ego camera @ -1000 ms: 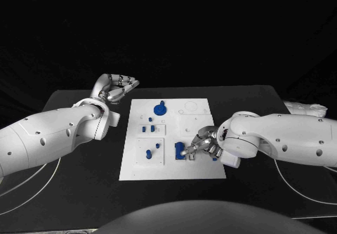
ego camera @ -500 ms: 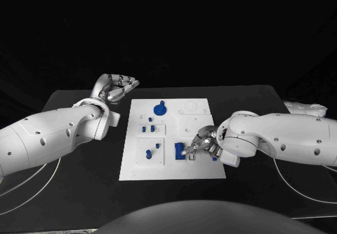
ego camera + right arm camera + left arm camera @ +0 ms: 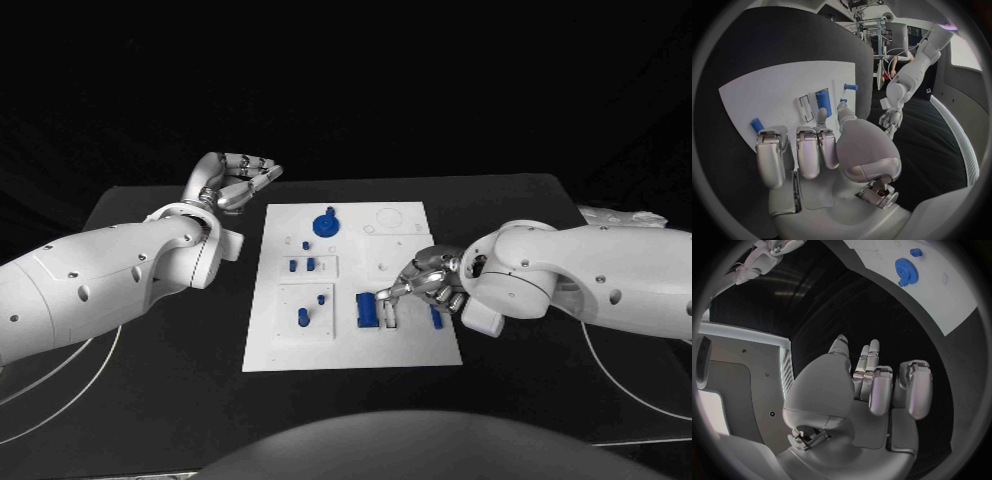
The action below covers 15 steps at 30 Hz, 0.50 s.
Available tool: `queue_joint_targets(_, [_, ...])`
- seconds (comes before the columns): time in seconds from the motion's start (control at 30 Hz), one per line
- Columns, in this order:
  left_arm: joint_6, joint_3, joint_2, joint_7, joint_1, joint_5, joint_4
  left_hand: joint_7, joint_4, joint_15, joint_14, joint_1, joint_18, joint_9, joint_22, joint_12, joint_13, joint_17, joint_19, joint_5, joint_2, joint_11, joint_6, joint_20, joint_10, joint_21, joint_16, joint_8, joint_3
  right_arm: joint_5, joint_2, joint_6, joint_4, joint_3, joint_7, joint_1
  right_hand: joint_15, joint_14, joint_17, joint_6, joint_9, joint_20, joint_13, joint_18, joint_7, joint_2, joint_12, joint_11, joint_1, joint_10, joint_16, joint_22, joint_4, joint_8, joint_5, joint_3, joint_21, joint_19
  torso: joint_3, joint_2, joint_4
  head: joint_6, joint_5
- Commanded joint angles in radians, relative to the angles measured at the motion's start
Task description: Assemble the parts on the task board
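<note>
Over the task board (image 3: pixel 411 352) edge, right hand (image 3: pixel 418 285) hovers.

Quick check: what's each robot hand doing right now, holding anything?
Left robot hand: fingers curled in, holding nothing, off the task board.
Right robot hand: over the board, holding nothing visible.

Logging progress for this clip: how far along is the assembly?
Partway. A blue gear and small blue pegs already sit on the white board. The right hand hovers by a blue block, holding nothing. The left hand waits off the board.
</note>
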Motion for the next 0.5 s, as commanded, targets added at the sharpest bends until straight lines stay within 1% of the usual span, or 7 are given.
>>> queue_joint_targets(0.03, [0.012, 0.001, 0.004, 0.003, 0.001, -0.001, 0.000, 0.000, 0.001, 0.005, 0.084, -0.002, -0.009, 0.002, 0.245, 0.002, 0.001, 0.215, 0.063, 0.006, 0.009, -0.002, -0.002, 0.005, 0.000, -0.005, -0.001, 0.005, -0.007, -0.002, -0.039, -0.015, 0.022, 0.000, 0.038, 0.020, 0.020, 0.104, 0.263, 0.010, -0.089, 0.015, 0.263, -0.007, 0.020, -0.001, 0.003, 0.019, 0.005, 0.104, 0.004, 0.263, 0.002, -0.081, 0.003, -0.004, 0.004, 0.104, -0.0022, -0.001, 0.0014, 0.000, -0.018])
queue_joint_targets(0.1, [0.011, 0.001, 0.005, 0.002, 0.001, -0.001, -0.001, 0.000, 0.001, 0.005, 0.084, -0.002, -0.009, 0.002, 0.245, 0.002, 0.001, 0.215, 0.063, 0.006, 0.009, -0.002, -0.002, 0.005, 0.000, -0.005, -0.001, 0.005, -0.007, -0.043, -0.071, 0.001, 0.036, 0.000, 0.005, 0.029, 0.034, 0.104, 0.263, 0.007, -0.160, 0.028, 0.263, -0.007, 0.037, -0.002, 0.003, 0.032, 0.006, 0.104, 0.004, 0.263, 0.001, -0.142, 0.002, -0.007, 0.004, 0.104, -0.0025, -0.002, 0.0002, 0.000, -0.024])
queue_joint_targets(0.13, [0.010, 0.001, 0.005, 0.002, 0.001, -0.001, -0.001, 0.000, 0.001, 0.005, 0.084, -0.002, -0.009, 0.002, 0.245, 0.002, 0.001, 0.215, 0.063, 0.006, 0.009, -0.002, -0.002, 0.005, 0.000, -0.005, -0.001, 0.005, -0.007, -0.061, -0.083, 0.008, 0.040, 0.000, -0.009, 0.031, 0.042, 0.104, 0.263, 0.023, -0.204, 0.037, 0.263, -0.007, 0.045, -0.002, 0.003, 0.037, 0.009, 0.104, 0.004, 0.263, -0.001, -0.172, 0.002, -0.008, 0.004, 0.104, -0.0019, -0.001, -0.0010, 0.000, -0.026])
queue_joint_targets(0.17, [0.010, 0.001, 0.005, 0.002, 0.001, -0.001, -0.001, 0.000, 0.001, 0.005, 0.084, -0.002, -0.009, 0.002, 0.245, 0.002, 0.001, 0.215, 0.063, 0.006, 0.009, -0.002, -0.002, 0.005, 0.000, -0.005, -0.001, 0.005, -0.007, -0.097, -0.106, 0.021, 0.047, -0.001, -0.037, 0.033, 0.046, 0.104, 0.263, 0.028, -0.235, 0.041, 0.263, -0.007, 0.048, -0.002, 0.003, 0.041, 0.013, 0.104, 0.004, 0.263, -0.004, -0.193, 0.006, -0.007, 0.004, 0.104, -0.0013, 0.000, -0.0016, 0.000, -0.032])
queue_joint_targets(0.27, [0.009, 0.001, 0.006, 0.001, 0.001, -0.001, -0.001, 0.000, 0.001, 0.004, 0.084, -0.002, -0.009, 0.002, 0.245, 0.002, 0.001, 0.215, 0.064, 0.006, 0.010, -0.003, -0.001, 0.005, 0.000, -0.005, -0.002, 0.005, -0.008, -0.147, -0.140, 0.038, 0.054, -0.003, -0.079, 0.030, 0.050, 0.104, 0.263, 0.043, -0.281, 0.050, 0.263, -0.007, 0.052, -0.003, 0.003, 0.045, 0.015, 0.104, 0.004, 0.263, -0.008, -0.222, 0.008, -0.008, 0.004, 0.104, -0.0006, 0.000, -0.0023, 0.000, -0.043])
queue_joint_targets(0.43, [0.010, 0.001, 0.009, 0.000, 0.001, -0.001, -0.003, 0.000, 0.001, 0.004, 0.084, -0.002, -0.009, 0.002, 0.245, 0.002, 0.001, 0.215, 0.064, 0.006, 0.010, -0.003, -0.001, 0.005, 0.000, -0.005, -0.002, 0.005, -0.008, -0.214, -0.187, 0.062, 0.061, -0.004, -0.133, 0.016, 0.053, 0.104, 0.263, 0.062, -0.325, 0.055, 0.263, -0.007, 0.054, -0.001, 0.003, 0.049, 0.012, 0.104, 0.004, 0.263, -0.009, -0.247, 0.009, -0.008, 0.004, 0.104, -0.0006, -0.001, 0.0003, 0.000, -0.066])
queue_joint_targets(0.5, [0.011, 0.001, 0.009, 0.000, 0.001, -0.001, -0.003, 0.000, 0.001, 0.004, 0.084, -0.002, -0.009, 0.002, 0.245, 0.002, 0.001, 0.215, 0.064, 0.006, 0.010, -0.003, -0.001, 0.005, 0.000, -0.005, -0.002, 0.005, -0.008, -0.225, -0.196, 0.076, 0.062, -0.004, -0.143, 0.012, 0.054, 0.104, 0.263, 0.071, -0.337, 0.056, 0.263, -0.007, 0.053, 0.000, 0.003, 0.049, 0.008, 0.104, 0.004, 0.263, -0.007, -0.253, 0.009, -0.009, 0.004, 0.104, -0.0001, 0.000, -0.0002, 0.000, -0.070])
